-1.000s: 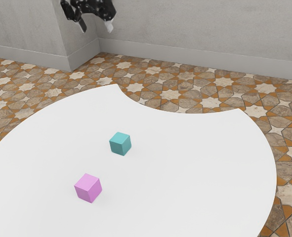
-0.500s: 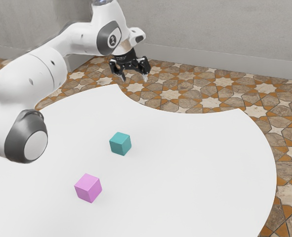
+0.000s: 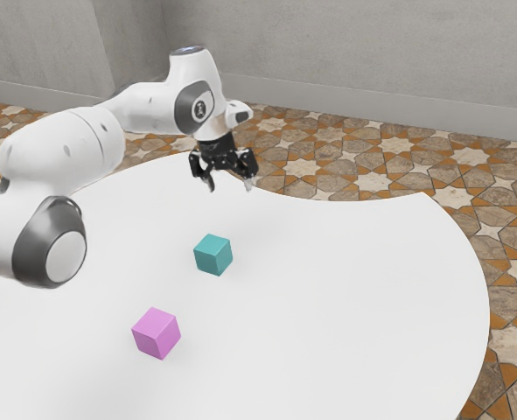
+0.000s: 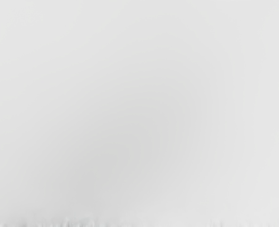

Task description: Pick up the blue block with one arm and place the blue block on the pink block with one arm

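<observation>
Hand [image 3: 227,181]: spread, empty, lowered toward the counter [image 3: 354,289] since a moment ago.
Blue block [image 3: 213,255]: untouched; grasp likely next.
Pink block [image 3: 156,332]: nothing on it.

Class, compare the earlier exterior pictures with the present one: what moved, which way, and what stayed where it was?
The arm swung into view from the upper left, and the gripper came down toward the table. It now hangs open over the table's far edge, beyond the blue block, holding nothing. Nothing was grasped or released. The blue block and the pink block stayed where they were, apart on the table.
</observation>
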Robot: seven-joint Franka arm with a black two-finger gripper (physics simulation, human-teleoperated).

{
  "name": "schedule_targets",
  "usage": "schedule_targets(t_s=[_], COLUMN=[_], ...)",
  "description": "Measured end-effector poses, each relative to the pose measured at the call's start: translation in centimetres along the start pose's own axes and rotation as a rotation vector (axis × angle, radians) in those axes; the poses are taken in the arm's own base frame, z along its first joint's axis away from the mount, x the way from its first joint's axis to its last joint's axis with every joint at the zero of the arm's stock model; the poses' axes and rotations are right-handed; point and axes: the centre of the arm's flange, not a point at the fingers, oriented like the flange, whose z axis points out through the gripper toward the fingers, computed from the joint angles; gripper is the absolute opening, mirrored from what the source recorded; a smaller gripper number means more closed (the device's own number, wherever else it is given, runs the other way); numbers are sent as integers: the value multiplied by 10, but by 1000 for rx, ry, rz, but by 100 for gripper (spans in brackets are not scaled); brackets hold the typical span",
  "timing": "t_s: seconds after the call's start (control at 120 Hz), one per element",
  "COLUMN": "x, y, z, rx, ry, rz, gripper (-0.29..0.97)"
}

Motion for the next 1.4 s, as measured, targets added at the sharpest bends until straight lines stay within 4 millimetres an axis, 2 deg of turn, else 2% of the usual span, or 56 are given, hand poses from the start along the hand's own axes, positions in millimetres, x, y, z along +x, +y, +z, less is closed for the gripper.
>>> schedule_targets(t_s=[0.092,0.183,0.283,0.392,0.525,0.583,0.717,0.858,1.125,1.4], x=[-19,-28,-30,-34,-49,-58,-73,-78,-78,-75], y=[11,25,18,22,9,4,-6,-17,-16,-25], z=[0,-2,7,22,4,3,29,48,53,71], rx=[53,89,75,63,26,16,10,13,11,-14], ry=[8,28,27,18,21,11,-26,-47,-20,-11], rz=[78,166,194,236,256,265,289,316,467,456], gripper=[66,66,66,66,66,66,66,66,66,66])
